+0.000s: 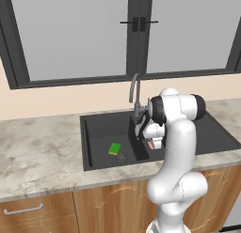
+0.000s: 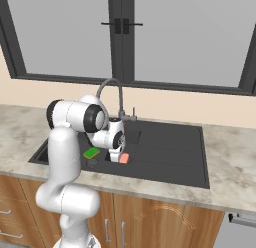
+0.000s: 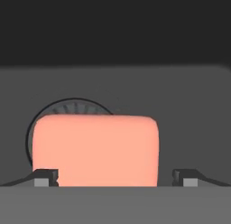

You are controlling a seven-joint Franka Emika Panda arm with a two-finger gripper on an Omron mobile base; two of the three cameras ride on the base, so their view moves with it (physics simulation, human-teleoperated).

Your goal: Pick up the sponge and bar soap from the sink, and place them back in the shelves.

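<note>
Jaws stand wide apart, one fingertip (image 3: pixel 45 177) on each side of the bar soap (image 3: pixel 95 149), neither visibly touching it. The bar soap lies flat on the floor of the sink (image 1: pixel 207 128), in the right basin, partly covering the drain (image 3: pixel 67 105). The sponge (image 1: pixel 114 149) rests in the left basin, near its own drain. Behind, the faucet (image 1: pixel 135 93) rises from the marbled counter (image 1: pixel 37 147).

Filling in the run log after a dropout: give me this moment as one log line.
gripper: open, astride bar soap, not closed | bar soap: in sink, over drain | sponge: in other basin | phase: pre-grasp
</note>
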